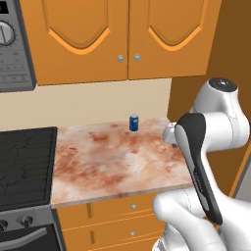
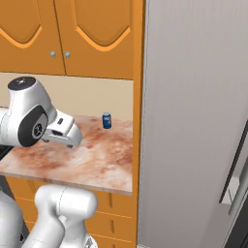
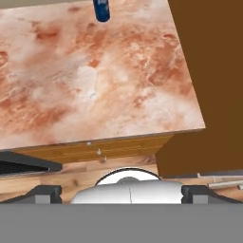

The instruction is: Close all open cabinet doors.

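Counter [image 1: 108,162]: a marbled slab in red-brown and cream, and it carries one small blue can [image 1: 134,123]; I take this counter as the landmark for all places below
Blue can: it stands upright near the back edge of the counter, toward the right part, with bare counter all around it
Cabinet doors [image 1: 128,37]: two orange-brown doors with arched panels hang on the wall above the counter; they lie flush side by side, and their round silver knobs [image 1: 120,58] meet at the centre seam, so both look closed
Back wall [image 1: 98,105]: a plain beige strip between the counter and the cabinet doors
Stove [image 1: 24,162]: a black cooktop just beside the left end of the counter, at the same height
Microwave [image 1: 12,44]: it is above the stove, up and left of the counter, beside the left cabinet door
Drawer fronts [image 1: 132,215]: short orange fronts with tiny knobs, under the front edge of the counter
Tall panel [image 2: 137,121]: an orange-brown side wall that closes the right end of the counter; a wide grey surface [image 2: 193,121] stands to its right
Arm: it rises in front of the counter, bent at the elbow, and the hand reaches over the right front part
Gripper [image 3: 121,194]: it hangs above the front edge of the counter and looks down along it; the two dark tips [image 3: 45,193] sit wide apart with nothing between them, so the jaws are opened and hold nothing
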Motion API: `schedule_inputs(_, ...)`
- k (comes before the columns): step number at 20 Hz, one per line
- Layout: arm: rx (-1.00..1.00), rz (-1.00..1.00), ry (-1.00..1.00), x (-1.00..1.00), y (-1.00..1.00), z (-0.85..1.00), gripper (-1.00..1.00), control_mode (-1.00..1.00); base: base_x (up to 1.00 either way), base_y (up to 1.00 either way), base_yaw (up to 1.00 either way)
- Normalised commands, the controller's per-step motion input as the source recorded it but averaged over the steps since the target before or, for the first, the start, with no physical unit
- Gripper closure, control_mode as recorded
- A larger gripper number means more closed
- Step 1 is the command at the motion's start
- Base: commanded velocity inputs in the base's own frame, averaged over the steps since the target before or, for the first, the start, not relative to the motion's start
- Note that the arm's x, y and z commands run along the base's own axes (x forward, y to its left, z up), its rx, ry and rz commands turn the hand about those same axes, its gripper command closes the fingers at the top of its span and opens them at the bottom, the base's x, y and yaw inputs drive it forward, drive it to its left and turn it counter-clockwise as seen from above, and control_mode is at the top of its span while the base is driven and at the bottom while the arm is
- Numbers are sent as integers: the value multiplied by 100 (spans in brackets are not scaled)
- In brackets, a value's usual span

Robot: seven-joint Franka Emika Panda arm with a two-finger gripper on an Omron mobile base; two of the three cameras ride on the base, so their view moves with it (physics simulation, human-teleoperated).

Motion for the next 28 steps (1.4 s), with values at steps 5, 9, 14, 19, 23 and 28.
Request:
schedule_inputs(5,0,0,0,-19,2,-1,-100,-100,0,0,0)
schedule_inputs(9,0,14,2,-58,28,-28,-100,-100,0,0,0)
schedule_inputs(14,0,17,0,-63,25,-28,-100,-100,0,0,0)
schedule_inputs(19,0,1,1,4,0,-3,-100,-100,0,0,0)
schedule_inputs(23,0,0,0,0,0,0,-100,-100,0,0,0)
schedule_inputs(28,0,0,0,0,0,0,-100,-100,0,0,0)
